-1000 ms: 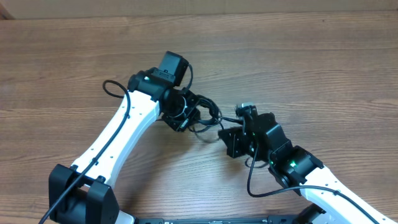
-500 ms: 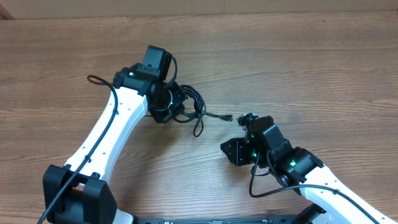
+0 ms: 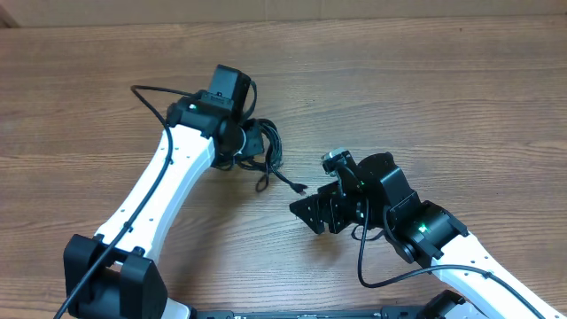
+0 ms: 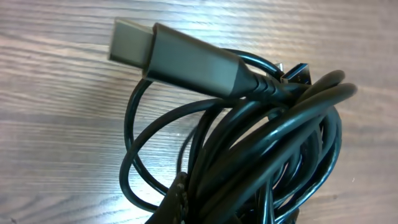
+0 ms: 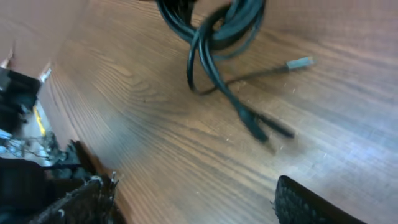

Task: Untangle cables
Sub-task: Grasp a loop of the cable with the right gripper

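1. Left wrist: cables (image 4: 267,143) jammed against lens, coil cropped at bottom edge; left gripper (image 3: 251,149) pinch point hidden.
2. Right wrist: blurred; plug (image 5: 264,129) ahead of jaws smeared; right gripper (image 5: 193,205) fingers cropped.
3. Overhead: can't separate the cords.

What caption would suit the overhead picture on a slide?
Left gripper shut on a bundle of black cables; right gripper open and empty nearby, over a wooden table.

Black cables (image 3: 268,149), tangled coil, plugs trailing

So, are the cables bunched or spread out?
Bunched: the cables form one coiled bundle at the left gripper; plug ends trail out.
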Available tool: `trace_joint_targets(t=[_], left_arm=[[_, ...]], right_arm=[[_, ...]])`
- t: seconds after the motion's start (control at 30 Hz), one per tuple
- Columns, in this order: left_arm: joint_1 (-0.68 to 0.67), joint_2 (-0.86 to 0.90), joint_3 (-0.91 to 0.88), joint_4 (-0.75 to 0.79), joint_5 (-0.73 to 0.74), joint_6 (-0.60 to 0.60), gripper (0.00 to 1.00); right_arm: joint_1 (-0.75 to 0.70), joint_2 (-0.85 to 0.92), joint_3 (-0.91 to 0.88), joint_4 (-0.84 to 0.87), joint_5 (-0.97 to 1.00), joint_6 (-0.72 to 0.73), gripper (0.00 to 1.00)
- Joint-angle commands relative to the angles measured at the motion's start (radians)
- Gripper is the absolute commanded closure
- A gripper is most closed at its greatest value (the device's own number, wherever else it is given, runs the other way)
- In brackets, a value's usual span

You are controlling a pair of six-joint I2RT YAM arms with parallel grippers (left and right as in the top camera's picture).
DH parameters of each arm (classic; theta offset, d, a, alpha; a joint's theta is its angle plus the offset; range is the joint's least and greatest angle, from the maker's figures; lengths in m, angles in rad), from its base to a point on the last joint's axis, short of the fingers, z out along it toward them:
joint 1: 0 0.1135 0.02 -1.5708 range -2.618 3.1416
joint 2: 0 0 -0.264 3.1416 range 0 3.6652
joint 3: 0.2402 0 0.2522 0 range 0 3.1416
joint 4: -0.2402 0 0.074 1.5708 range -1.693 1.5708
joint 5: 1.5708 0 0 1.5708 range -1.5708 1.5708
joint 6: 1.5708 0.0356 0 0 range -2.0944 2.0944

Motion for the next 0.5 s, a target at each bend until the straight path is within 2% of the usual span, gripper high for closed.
trace_joint_targets(t=[0.0,0.2,0.33,0.47], left_arm=[[-0.039,-0.001,0.013,0.013,0.074,0.071,0.96],[-0.069,-0.001,0.014,0.015,0.15,-0.119,0.96],[-0.071,-0.001,0.025,0.015,0.2,-0.173,0.96],[-0.071,-0.001,0.045,0.015,0.233,-0.178,0.96]], right_arm=[[0.0,-0.009,0.02,0.031,0.079,-0.086,0.18],[0.0,-0.001,0.02,0.093,0.198,-0.086,0.17],[0.006,0.019,0.02,0.123,0.208,-0.1,0.16],[0.052,0.067,0.02,0.129,0.253,-0.164,0.16]])
